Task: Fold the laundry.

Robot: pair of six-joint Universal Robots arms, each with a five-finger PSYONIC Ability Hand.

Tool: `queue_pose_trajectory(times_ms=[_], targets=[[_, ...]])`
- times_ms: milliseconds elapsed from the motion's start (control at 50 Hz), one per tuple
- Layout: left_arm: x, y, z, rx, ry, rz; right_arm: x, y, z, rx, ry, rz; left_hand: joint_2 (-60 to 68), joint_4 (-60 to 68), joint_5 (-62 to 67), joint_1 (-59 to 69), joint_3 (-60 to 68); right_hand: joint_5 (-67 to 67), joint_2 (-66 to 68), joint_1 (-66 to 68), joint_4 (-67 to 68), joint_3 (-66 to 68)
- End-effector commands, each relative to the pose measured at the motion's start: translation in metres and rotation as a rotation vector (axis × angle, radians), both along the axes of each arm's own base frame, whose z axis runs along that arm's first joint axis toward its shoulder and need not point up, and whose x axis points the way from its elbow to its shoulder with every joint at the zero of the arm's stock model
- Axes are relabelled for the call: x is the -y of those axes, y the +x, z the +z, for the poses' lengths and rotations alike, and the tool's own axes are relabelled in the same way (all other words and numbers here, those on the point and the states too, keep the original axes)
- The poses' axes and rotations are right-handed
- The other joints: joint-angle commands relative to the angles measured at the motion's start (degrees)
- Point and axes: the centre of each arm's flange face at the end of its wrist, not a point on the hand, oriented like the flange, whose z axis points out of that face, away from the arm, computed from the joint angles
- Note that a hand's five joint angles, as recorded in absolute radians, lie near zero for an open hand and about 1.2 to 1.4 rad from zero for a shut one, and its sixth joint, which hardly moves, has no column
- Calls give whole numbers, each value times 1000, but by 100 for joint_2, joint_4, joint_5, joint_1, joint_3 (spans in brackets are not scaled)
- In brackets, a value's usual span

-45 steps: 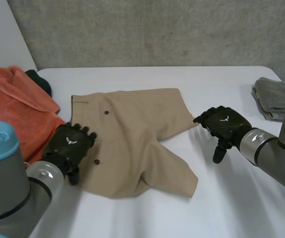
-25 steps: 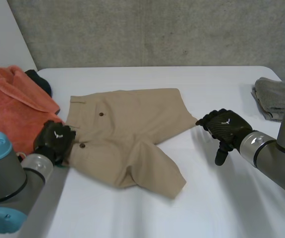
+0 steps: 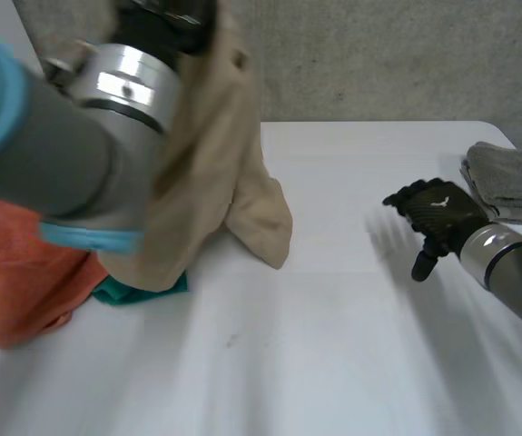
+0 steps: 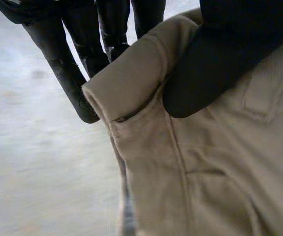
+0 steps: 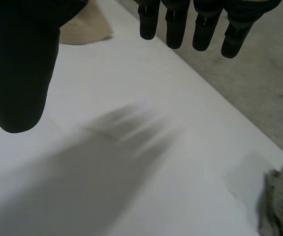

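Fingers [image 4: 77, 69] and thumb of the left hand [image 4: 239, 29] pinch the beige shorts [image 4: 205, 172] at the waistband. The right hand [image 3: 438, 211] hangs open; it should catch the dangling hem.

Layout on the table [image 3: 333, 345] in the head view; clock read from the table's centre, 12 o'clock at the far edge.

- Shorts [image 3: 211, 182]: 10 o'clock, hanging from the left hand [image 4: 230, 54], waistband between its thumb and fingers [image 4: 67, 64].
- Towel [image 3: 24, 272]: 9 o'clock, on the table, left of the shorts.
- Garment [image 3: 142, 289]: just right of the towel, partly under the shorts' lower edge.
- Right hand [image 3: 438, 211]: 3 o'clock, over the table, well apart from the shorts.
- Cloth [image 3: 510, 182]: 2 o'clock, at the table's right edge, just behind the right hand.
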Motion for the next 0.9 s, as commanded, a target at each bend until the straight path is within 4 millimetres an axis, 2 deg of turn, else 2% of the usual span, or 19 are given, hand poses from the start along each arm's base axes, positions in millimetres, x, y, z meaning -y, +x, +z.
queue_pose_trajectory(times_ms=[20, 40, 60, 100, 120, 140, 180, 240, 340, 360, 400, 460, 500, 560, 580, 660, 780, 900], targets=[[-65, -67, -86, 167, 203, -374, 23, -24, 8, 54, -23, -113, -903, -888, -726, -497, -884, -270, -171, -244, -170, -170], [-74, -73, -98, 190, 224, -415, 25, -27, 9, 58, -25, -125, -1610, -1595, -1434, -1205, -1592, -270, -171, -244, -170, -170], [-93, -81, -119, 234, 263, -490, 30, -31, 8, 61, -24, -145, -2550, -2535, -2374, -2145, -2531, -270, -171, -244, -170, -170], [-108, -85, -138, 275, 298, -549, 34, -35, 9, 61, -27, -162, -3764, -3749, -3587, -3358, -3745, -270, -171, -244, -170, -170], [-117, -86, -155, 314, 330, -583, 37, -39, 9, 63, -30, -177, -5403, -5388, -5226, -4997, -5384, -270, -171, -244, -170, -170], [-121, -85, -161, 332, 343, -595, 38, -40, 8, 63, -28, -180, -5878, -5863, -5701, -5472, -5859, -270, -171, -244, -170, -170], [-125, -82, -168, 358, 353, -607, 40, -42, 9, 64, -31, -183, -5878, -5863, -5701, -5472, -5859, -270, -171, -244, -170, -170], [-123, -74, -163, 366, 340, -580, 42, -44, 10, 70, -36, -183, -5878, -5863, -5701, -5472, -5859, -270, -171, -244, -170, -170], [-104, -47, -125, 293, 318, -447, 38, -37, 19, 88, -53, -113, -5878, -5863, -5701, -5472, -5859, -270, -171, -244, -170, -170], [-99, -34, -115, 266, 331, -384, 34, -33, 25, 95, -63, -73, -5878, -5863, -5701, -5472, -5859, -270, -171, -244, -170, -170], [-96, -20, -107, 241, 355, -316, 27, -27, 31, 95, -72, -24, -5878, -5863, -5701, -5472, -5859, -270, -171, -244, -170, -170], [-90, 10, -104, 210, 428, -175, 11, -19, 45, 71, -93, 71, -5878, -5863, -5701, -5472, -5859, -270, -171, -244, -170, -170], [-88, 33, -110, 211, 497, -66, -2, -14, 49, 26, -103, 148, -5559, -5544, -5382, -5153, -5540, 63, 162, 89, 163, 164], [-90, 53, -120, 239, 572, 15, -13, -11, 46, -32, -95, 206, -4849, -4834, -4673, -4444, -4831, 368, 467, 394, 468, 469], [-93, 66, -130, 269, 634, 63, -20, -10, 42, -82, -85, 245, -4747, -4732, -4571, -4342, -4729, 652, 751, 678, 752, 753], [-101, 92, -152, 330, 795, 133, -38, -10, 27, -221, -40, 335, -4479, -4464, -4302, -4073, -4460, 907, 1006, 933, 1007, 1008], [-99, 110, -174, 315, 982, 179, -51, -7, 3, -345, -13, 448, -4090, -4075, -3914, -3685, -4072, 1143, 1242, 1169, 1243, 1244], [-83, 113, -196, 291, 1091, 200, -44, 1, -18, -322, -16, 455, -3973, -3958, -3796, -3567, -3954, 1160, 1258, 1186, 1260, 1260]])
